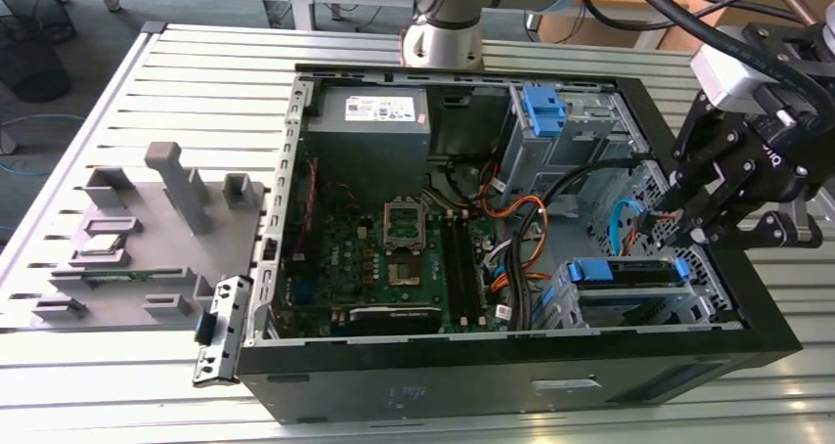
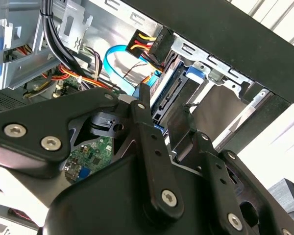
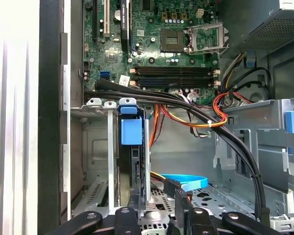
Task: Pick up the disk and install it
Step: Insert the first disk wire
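At the exterior view's left, one grey moulded parts fixture (image 1: 144, 219) lies on the slatted aluminium table (image 1: 196, 72). Beside it, one open black computer tower case (image 1: 522, 376) lies on its side. It holds one grey power supply box (image 1: 372, 109), one green motherboard (image 1: 391, 258) and a tangle of black, orange and red cables (image 1: 522, 219). Two blue brackets show: a lone blue plastic bracket (image 1: 542, 107) in the far bay, and the one framing the disk. The disk (image 1: 624, 271), a flat silver metal hard drive in a blue plastic bracket, stands on edge in the silver drive cage (image 1: 691, 292) at the case's lower right corner. The cage walls hide its broad faces; just the blue tab and thin edge show. The black two-fingered gripper (image 1: 698, 234) hovers just above the cage, toward the exterior view's right, apart from the disk. In the first wrist view its two fingers (image 3: 179, 196) are parted, with bare case floor and one flat light-blue data cable (image 3: 186, 181) between them, gripping nothing; the disk lies beyond the tips. The arm is cut off at the exterior view's top edge
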Controlling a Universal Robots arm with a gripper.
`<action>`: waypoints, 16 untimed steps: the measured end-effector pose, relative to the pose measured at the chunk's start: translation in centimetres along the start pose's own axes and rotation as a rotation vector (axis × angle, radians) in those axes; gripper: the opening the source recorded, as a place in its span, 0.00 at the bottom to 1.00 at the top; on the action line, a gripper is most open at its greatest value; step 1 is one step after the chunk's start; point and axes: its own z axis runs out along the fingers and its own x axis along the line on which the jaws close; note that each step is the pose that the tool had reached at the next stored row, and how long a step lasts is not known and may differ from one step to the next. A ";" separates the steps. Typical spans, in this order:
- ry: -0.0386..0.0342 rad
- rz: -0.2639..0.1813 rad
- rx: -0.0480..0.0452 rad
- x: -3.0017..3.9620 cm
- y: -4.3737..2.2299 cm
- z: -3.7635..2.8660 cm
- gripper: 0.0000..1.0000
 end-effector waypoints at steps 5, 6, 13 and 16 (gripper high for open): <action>0.0003 0.000 -0.0002 -0.26 0.00 0.04 0.42; 0.0002 -0.001 -0.0002 -0.34 0.00 0.06 0.42; 0.0023 -0.001 -0.0002 -1.08 0.01 0.28 0.42; 0.0168 0.000 -0.0015 -1.53 0.01 0.48 0.42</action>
